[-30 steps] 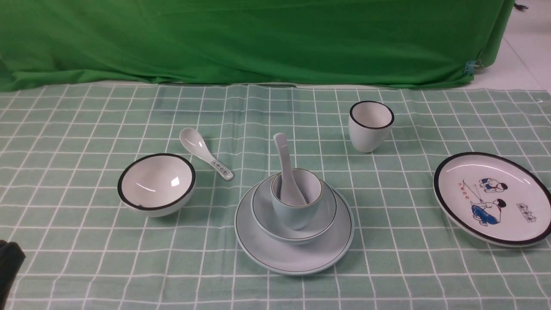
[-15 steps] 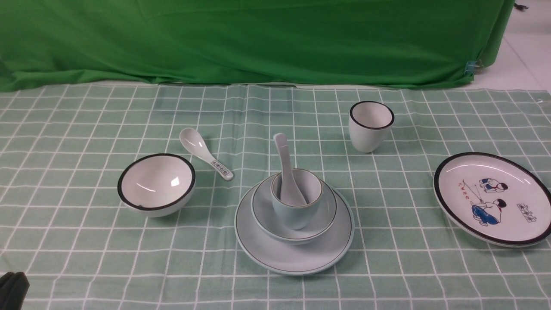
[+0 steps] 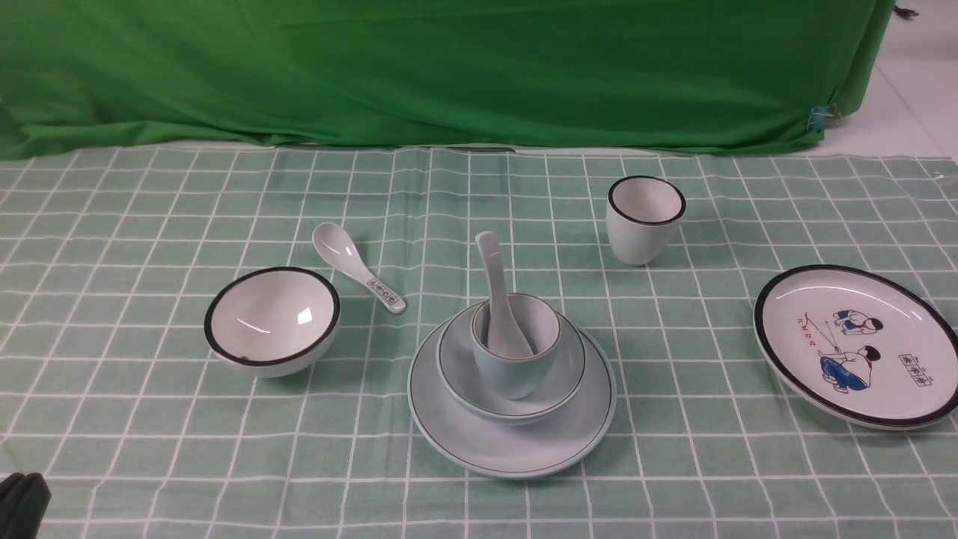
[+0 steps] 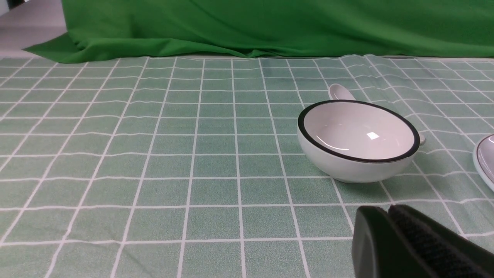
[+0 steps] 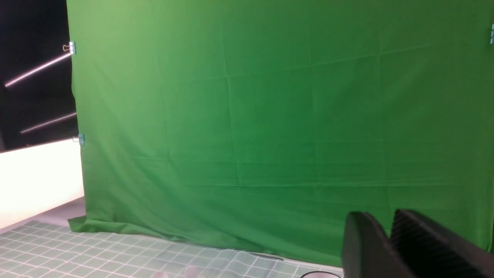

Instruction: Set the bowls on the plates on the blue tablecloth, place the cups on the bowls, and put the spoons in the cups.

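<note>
We see left hand [image 4: 388, 210] clenched empty, near the black-rimmed white bowl [image 4: 359, 135]; right hand [image 5: 388, 220] partly open, empty too.

No legible text; plate [image 3: 883, 299], frame right, bears red marks [image 3: 807, 332] and boxed dark marks [image 3: 916, 368], too small to read

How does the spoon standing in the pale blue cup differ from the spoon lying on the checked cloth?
Pose: the plain spoon stands handle-up, leaning in the pale blue cup; the patterned spoon lies flat on the blue tablecloth.
Marking: the patterned spoon has a small dark pattern at its handle end; the plain spoon shows none.
Both are short, white, glossy soup spoons.
</note>
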Controlling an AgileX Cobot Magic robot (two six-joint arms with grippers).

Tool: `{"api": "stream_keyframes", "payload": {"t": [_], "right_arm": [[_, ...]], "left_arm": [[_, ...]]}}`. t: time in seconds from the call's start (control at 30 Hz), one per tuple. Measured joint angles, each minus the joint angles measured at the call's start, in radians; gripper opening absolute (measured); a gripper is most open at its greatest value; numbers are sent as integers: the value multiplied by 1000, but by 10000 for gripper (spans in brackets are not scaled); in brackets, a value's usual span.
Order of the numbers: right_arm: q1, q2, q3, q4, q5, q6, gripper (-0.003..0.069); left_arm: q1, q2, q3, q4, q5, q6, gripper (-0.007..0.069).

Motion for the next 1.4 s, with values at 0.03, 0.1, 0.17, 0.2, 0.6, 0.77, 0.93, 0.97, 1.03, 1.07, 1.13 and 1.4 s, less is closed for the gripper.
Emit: {"api": "stream_keyframes", "payload": {"t": [0.03,0.1,0.17,0.2,0.6,0.77,0.93,0.97,1.03,1.07,1.13,1.4], "right_arm": [[0,0,0,0,0,0,155],[0,0,0,0,0,0,160],[0,0,0,0,0,0,163],[0,0,0,0,0,0,167],[-201,3,193,-75,50,-225,195],[-299,4,387,-78,52,-229,197],[-308,4,459,-85,118,-230,209],[-308,4,459,-85,118,-231,211],[-308,4,459,-86,118,-232,213],[-309,4,459,-86,118,-232,214],[-309,4,459,-86,118,-232,214],[-309,4,459,-87,118,-233,225]], "left_arm": [[0,0,0,0,0,0,17],[0,0,0,0,0,0,17],[0,0,0,0,0,0,17],[0,0,0,0,0,0,17],[0,0,0,0,0,3,17],[0,0,0,0,0,3,17],[0,0,0,5,1,3,17],[0,0,0,5,1,3,17],[0,0,0,7,1,3,17],[0,0,0,8,1,3,17],[0,0,0,8,1,3,17],[0,0,0,8,1,3,17]]}}
